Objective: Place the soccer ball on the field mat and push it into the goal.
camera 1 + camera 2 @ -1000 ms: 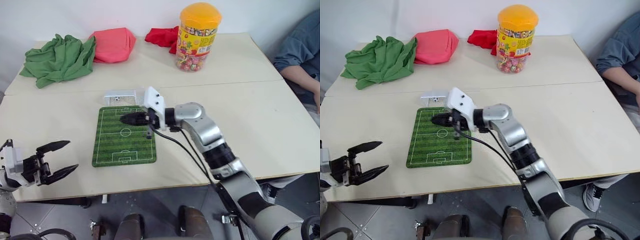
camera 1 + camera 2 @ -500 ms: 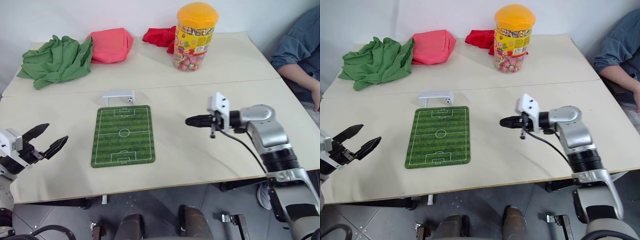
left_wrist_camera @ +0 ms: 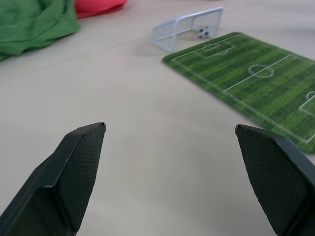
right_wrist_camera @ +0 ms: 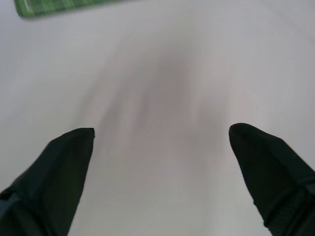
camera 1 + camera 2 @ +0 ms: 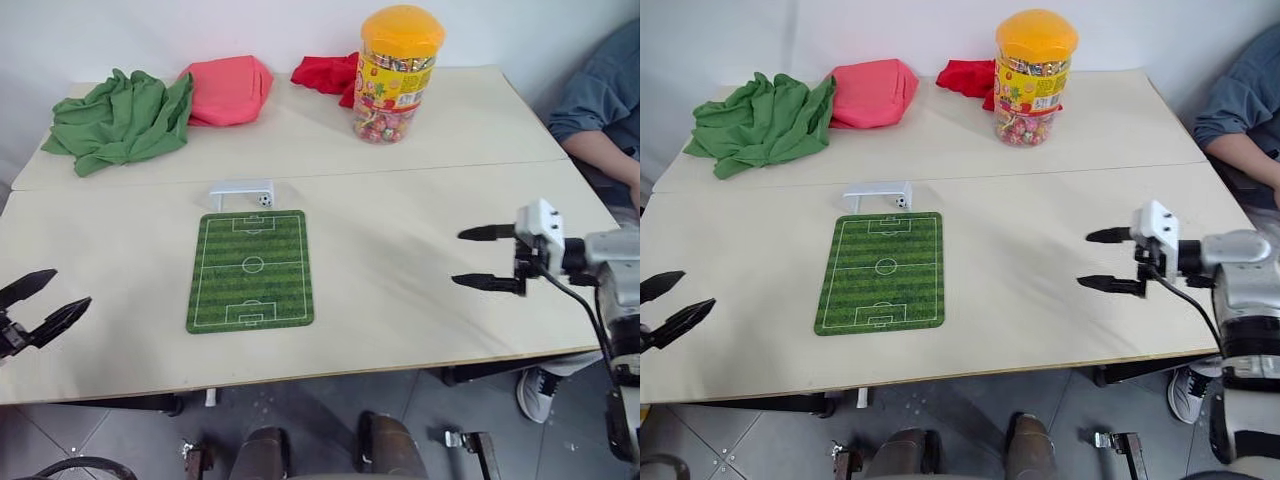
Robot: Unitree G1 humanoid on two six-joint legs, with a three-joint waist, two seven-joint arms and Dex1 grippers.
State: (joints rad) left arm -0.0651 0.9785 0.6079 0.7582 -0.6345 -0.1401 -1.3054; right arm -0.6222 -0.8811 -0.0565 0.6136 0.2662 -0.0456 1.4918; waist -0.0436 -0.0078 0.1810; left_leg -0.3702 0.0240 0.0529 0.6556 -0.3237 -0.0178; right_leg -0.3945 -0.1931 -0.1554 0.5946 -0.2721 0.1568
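Observation:
The soccer ball (image 5: pixel 264 200), tiny and white with black patches, lies inside the white goal (image 5: pixel 240 189), at its right end. The goal stands on the table at the far short edge of the green field mat (image 5: pixel 250 270). The left wrist view shows the ball (image 3: pixel 203 32) behind the goal frame (image 3: pixel 184 25), beside the mat (image 3: pixel 256 81). My left gripper (image 5: pixel 70 288) hovers open and empty near the table's front left edge. My right gripper (image 5: pixel 457 258) is open and empty above bare table, well to the right of the mat.
At the back lie a crumpled green cloth (image 5: pixel 118 118), a pink cloth (image 5: pixel 225 88) and a red cloth (image 5: pixel 325 72). A candy jar with an orange lid (image 5: pixel 398 75) stands beside them. A person's arm in a blue sleeve (image 5: pixel 600 110) rests at the table's right edge.
My right gripper has swung from over the mat's far end out to the right and opened. The left gripper has drifted left. The ball now sits further right inside the goal.

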